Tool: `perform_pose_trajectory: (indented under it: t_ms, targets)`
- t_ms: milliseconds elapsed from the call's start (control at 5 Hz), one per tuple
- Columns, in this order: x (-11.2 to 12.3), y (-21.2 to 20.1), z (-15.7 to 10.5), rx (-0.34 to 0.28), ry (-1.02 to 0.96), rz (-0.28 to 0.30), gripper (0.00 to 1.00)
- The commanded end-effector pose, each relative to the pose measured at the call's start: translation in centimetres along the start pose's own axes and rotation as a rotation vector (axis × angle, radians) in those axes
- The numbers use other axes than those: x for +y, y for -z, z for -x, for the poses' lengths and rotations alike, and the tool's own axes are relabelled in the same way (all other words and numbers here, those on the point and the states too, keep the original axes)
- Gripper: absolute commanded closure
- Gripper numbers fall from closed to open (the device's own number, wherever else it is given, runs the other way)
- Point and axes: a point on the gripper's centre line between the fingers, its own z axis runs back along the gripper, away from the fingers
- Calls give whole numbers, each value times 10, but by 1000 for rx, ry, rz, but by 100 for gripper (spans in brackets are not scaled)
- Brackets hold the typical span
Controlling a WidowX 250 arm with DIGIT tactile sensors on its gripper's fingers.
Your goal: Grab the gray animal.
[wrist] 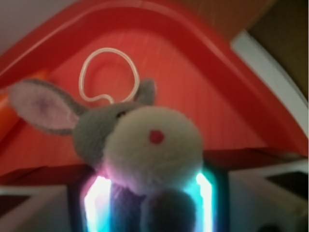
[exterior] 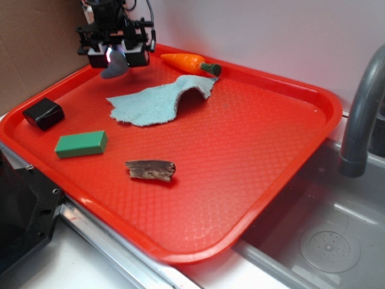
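- The gripper (exterior: 114,55) is up over the far left corner of the red tray (exterior: 252,180), pinching the gray animal (exterior: 113,65) between its fingers (so it's closed on the toy).
- From the exterior view only a gray blob of the animal pokes out below the gripper; most of it is hidden by the black gripper body, and I can't tell if it touches the tray.
- The wrist view is much clearer: the gray animal (wrist: 145,150) has its long axis running along the fingers, white face with a red nose pointing out past the fingertips, one pink-lined ear sticking out sideways, and a thin white loop above its head.
- Its lower body is cut off at the frame's bottom edge, and the whole view is blurry.
- Also on the tray: a light blue rag (exterior: 159,102) near the middle-back, a carrot (exterior: 189,62) by the far edge, a black block (exterior: 43,113) and green block (exterior: 81,144) along the left edge, and a brown lump (exterior: 150,170) nearer the front.
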Motion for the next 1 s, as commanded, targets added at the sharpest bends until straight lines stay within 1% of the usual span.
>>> perform_pose_trajectory:
  t_ms: [0,200,400,600,800]
  targets:
    - [-5,-106,32,50,54,148,100]
    - [-6,-136,58,94,113,207,100]
    - [-2,-165,88,98,180,244,100]
    - [2,-182,114,96,262,299,100]
    - [1,-178,121,63,274,276,100]
